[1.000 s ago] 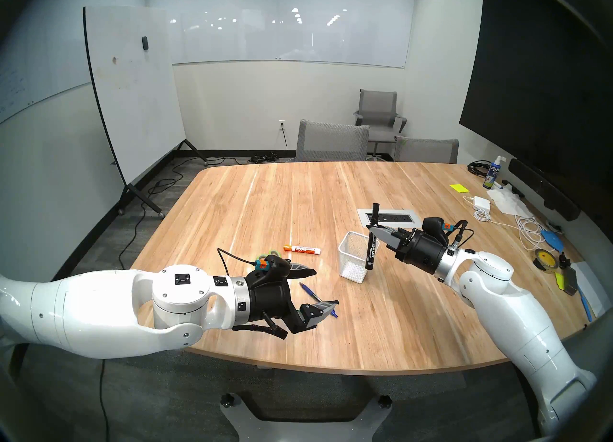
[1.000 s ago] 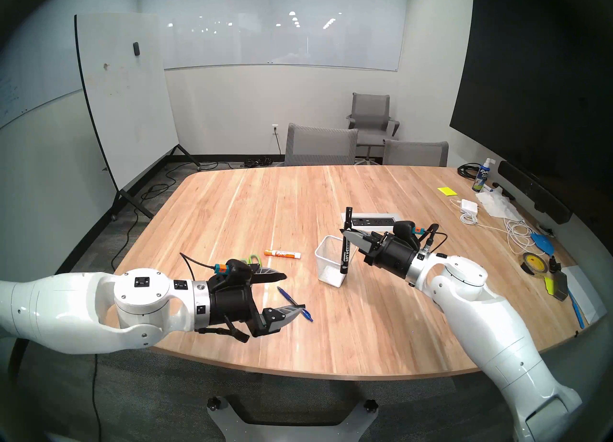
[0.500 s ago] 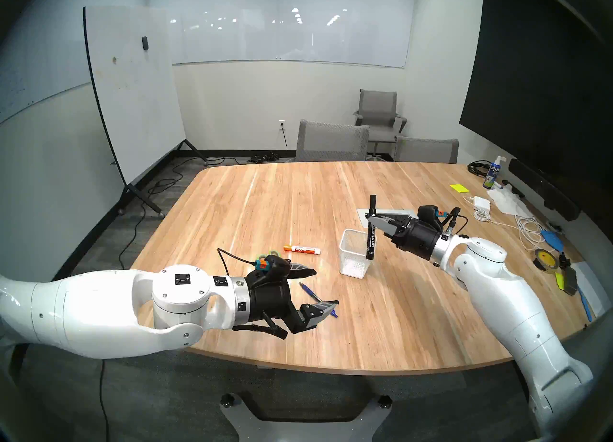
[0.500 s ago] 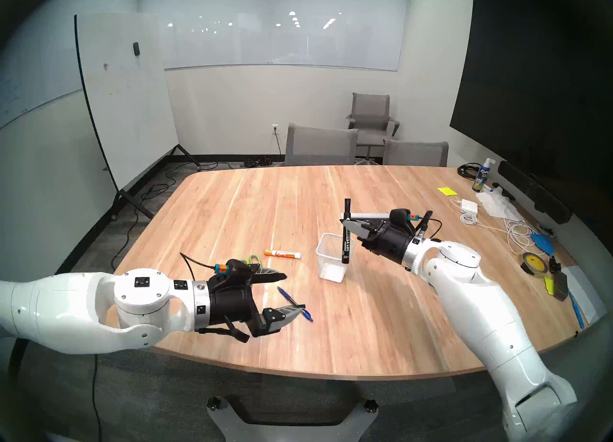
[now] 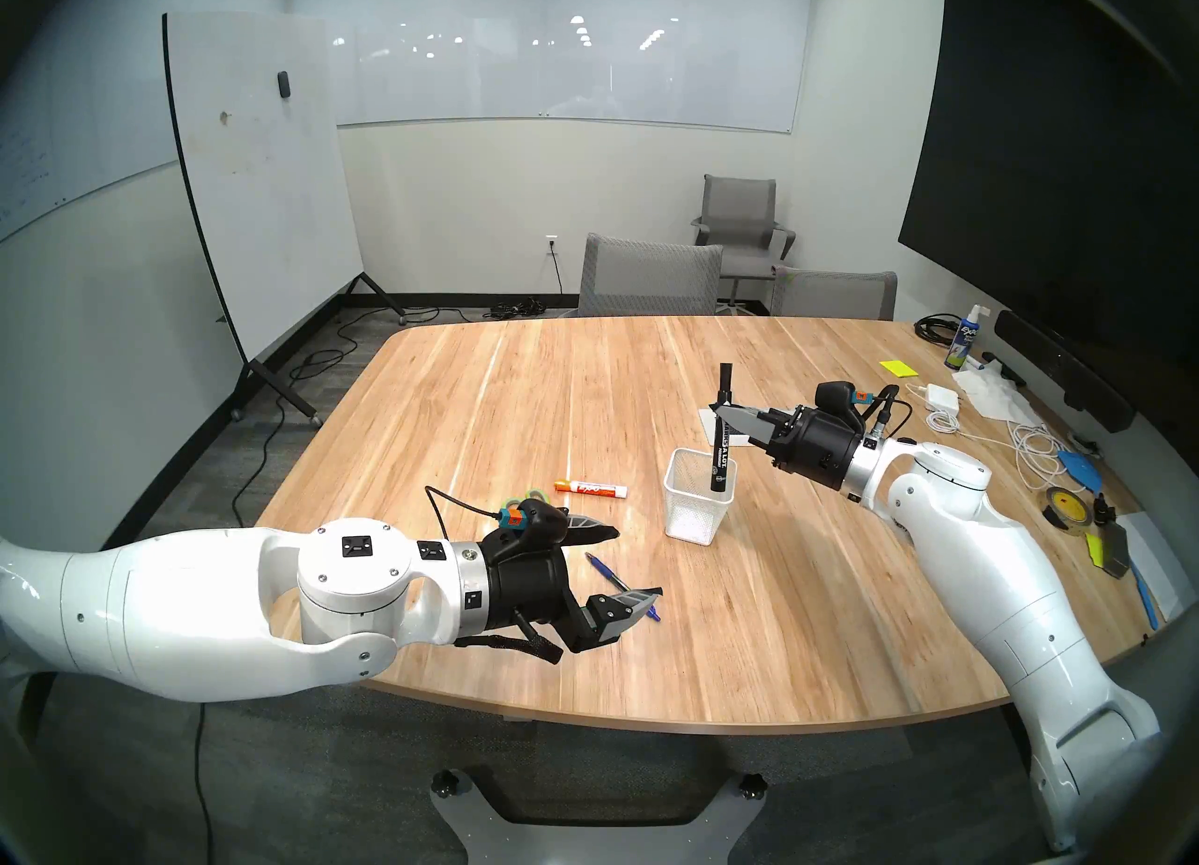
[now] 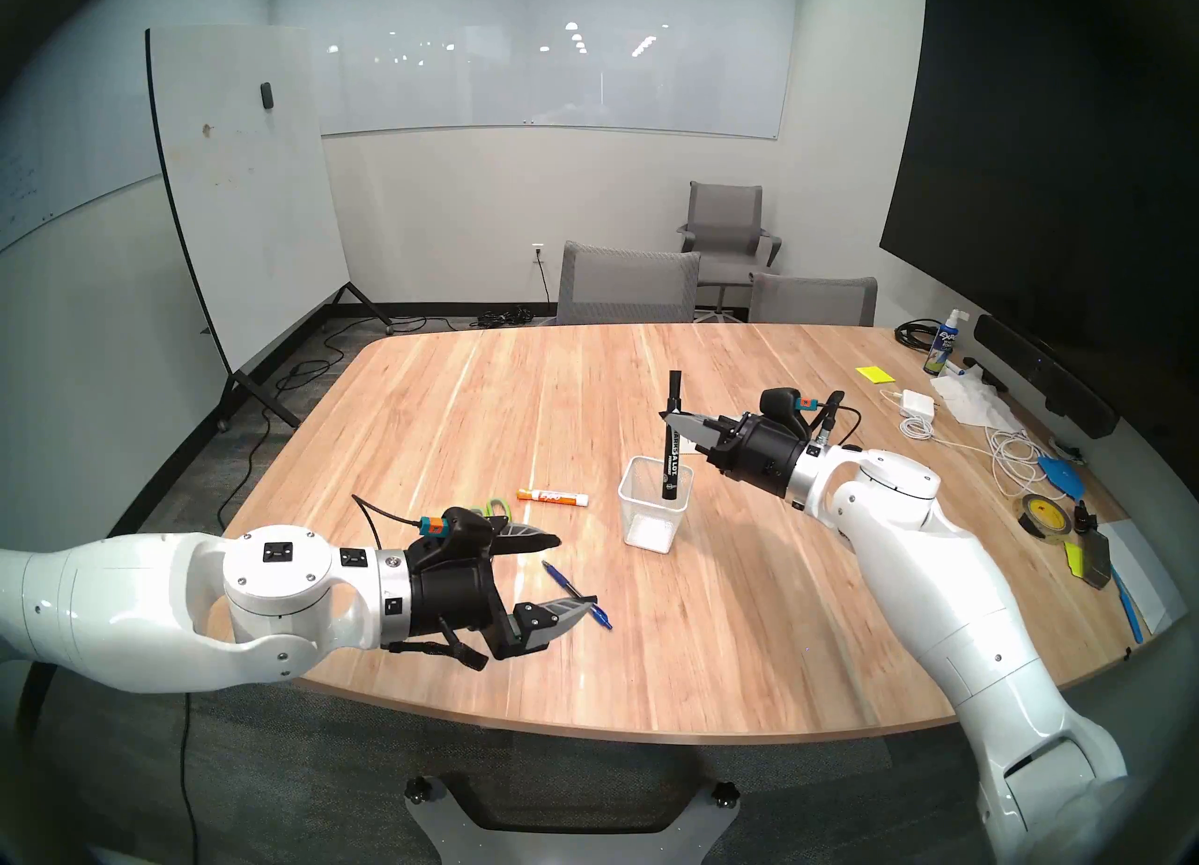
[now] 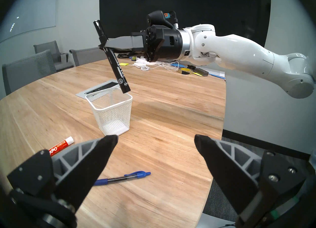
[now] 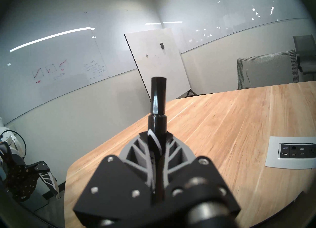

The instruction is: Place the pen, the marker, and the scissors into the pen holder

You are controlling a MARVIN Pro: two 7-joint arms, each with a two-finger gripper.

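While your right gripper (image 7: 104, 45) clamps the black marker (image 7: 113, 60) near its cap, long axis near-upright but tilted, its lower end hangs just above the pen holder (image 7: 109, 111) rim nearest that arm, so I judge you move it sideways, farther over the opening; left gripper (image 7: 156, 141) gapes idle.

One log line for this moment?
right gripper: shut on marker above holder | left gripper: open, empty | pen: on table
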